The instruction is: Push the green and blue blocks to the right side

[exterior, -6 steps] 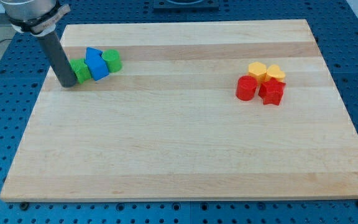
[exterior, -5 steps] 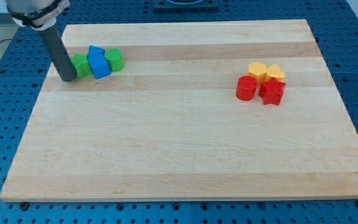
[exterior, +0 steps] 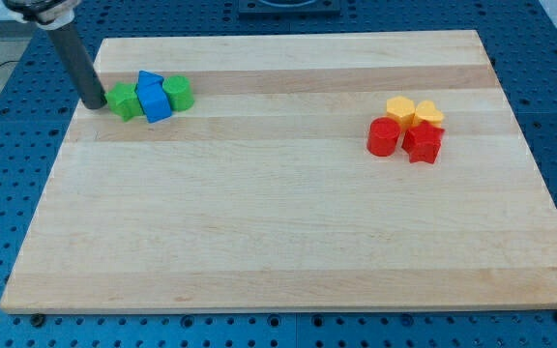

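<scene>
At the board's upper left, our tip (exterior: pixel 96 102) sits just left of the green block (exterior: pixel 123 101) at that end of the cluster, close to touching; we cannot tell whether contact is made. It is a bare rod, nothing to open or shut. Cluster: that green block, two blue blocks (exterior: pixel 153 97) packed together, a second green block (exterior: pixel 177 93) on the right, all touching in a short row. We judge them light, rigid and free-sliding on the smooth wooden board (exterior: pixel 278 242); no hold possible, so we push on the left face, centred, or the row may fan apart. Open board lies clear to the right. Red blocks (exterior: pixel 404 140) and yellow blocks (exterior: pixel 414 111) occupy the right side; the top edge is near
</scene>
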{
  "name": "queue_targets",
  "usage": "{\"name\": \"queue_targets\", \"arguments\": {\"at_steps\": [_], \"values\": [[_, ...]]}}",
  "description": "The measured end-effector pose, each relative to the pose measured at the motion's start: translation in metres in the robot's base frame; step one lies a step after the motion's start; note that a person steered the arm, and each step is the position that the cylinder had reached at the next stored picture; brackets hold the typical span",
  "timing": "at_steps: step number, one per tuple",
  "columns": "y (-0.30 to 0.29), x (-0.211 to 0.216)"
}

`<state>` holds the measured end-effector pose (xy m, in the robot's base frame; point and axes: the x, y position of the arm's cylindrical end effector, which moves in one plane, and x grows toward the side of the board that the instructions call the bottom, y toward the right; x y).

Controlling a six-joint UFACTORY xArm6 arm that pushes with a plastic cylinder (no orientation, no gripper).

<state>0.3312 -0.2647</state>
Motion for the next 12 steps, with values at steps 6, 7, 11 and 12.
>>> {"name": "queue_targets", "arguments": {"at_steps": [6,7,11,12], "values": [[0.01,0.052],[0.026,0.046],[-0.028,0.027],[-0.021,0.017]]}}
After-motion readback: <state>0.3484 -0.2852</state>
